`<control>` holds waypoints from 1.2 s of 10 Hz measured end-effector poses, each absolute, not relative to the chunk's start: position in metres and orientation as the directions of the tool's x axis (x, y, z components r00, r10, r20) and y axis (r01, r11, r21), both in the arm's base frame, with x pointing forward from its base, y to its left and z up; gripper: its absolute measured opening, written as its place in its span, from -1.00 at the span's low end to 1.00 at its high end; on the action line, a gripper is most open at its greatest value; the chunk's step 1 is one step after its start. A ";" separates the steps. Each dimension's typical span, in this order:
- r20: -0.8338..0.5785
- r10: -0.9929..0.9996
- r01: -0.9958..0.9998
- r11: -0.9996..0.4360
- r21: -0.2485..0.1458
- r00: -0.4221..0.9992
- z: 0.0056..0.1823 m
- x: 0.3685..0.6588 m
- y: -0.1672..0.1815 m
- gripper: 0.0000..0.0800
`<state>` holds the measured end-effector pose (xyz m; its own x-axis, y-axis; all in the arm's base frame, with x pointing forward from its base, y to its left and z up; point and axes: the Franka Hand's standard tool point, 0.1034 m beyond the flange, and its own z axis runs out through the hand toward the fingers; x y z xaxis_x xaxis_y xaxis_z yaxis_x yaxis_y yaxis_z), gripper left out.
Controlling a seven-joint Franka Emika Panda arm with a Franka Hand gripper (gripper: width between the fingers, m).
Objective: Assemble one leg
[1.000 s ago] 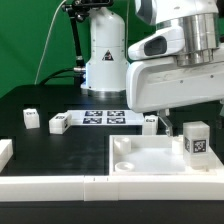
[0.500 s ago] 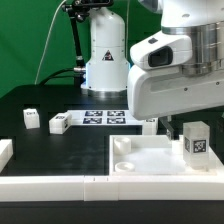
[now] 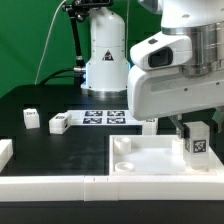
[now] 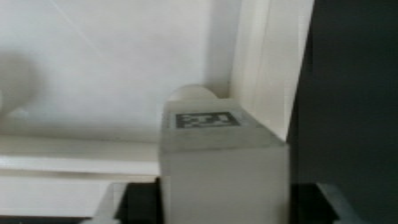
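The leg (image 3: 197,141) stands up straight on the big white tray (image 3: 150,160), at the front corner on the exterior view's right. Its black-and-white tag (image 4: 205,118) shows on one side. The claw (image 3: 186,128) hangs right at the top of the leg, just beside it or touching it (the arm's fat white body hides most of it). I cannot tell if the claw is apart or clamped on the leg.

To do this step well, I think the claw should sit even on both flat sides of the leg. It should squeeze gently and keep the leg straight, so it does not tip or slide on the tray.

Farther back, three small white blocks (image 3: 58,123) rest on the black table (image 3: 40,150). Two of them sit just beside the ends of the marker board (image 3: 105,117).
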<state>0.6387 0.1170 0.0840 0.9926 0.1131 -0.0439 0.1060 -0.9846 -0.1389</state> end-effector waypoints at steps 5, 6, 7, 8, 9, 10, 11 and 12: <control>-0.052 -0.028 -0.035 -0.989 -0.143 0.998 0.083 0.641 0.114 -0.26; -0.068 -0.211 -0.219 -0.966 -0.135 0.975 0.083 0.642 0.113 -0.26; -0.084 -0.344 -0.352 -0.928 -0.123 0.935 0.082 0.642 0.113 -0.26; -0.095 -0.461 -0.470 -0.876 -0.110 0.882 0.082 0.642 0.113 -0.26; -0.101 -0.572 -0.580 -0.809 -0.096 0.814 0.082 0.642 0.113 -0.26; -0.105 -0.661 -0.669 -0.738 -0.083 0.743 0.082 0.642 0.114 -0.26; -0.110 -0.766 -0.773 -0.632 -0.060 0.634 0.082 0.641 0.115 -0.26; -0.105 -0.821 -0.828 -0.559 -0.044 0.561 0.082 0.641 0.116 -0.26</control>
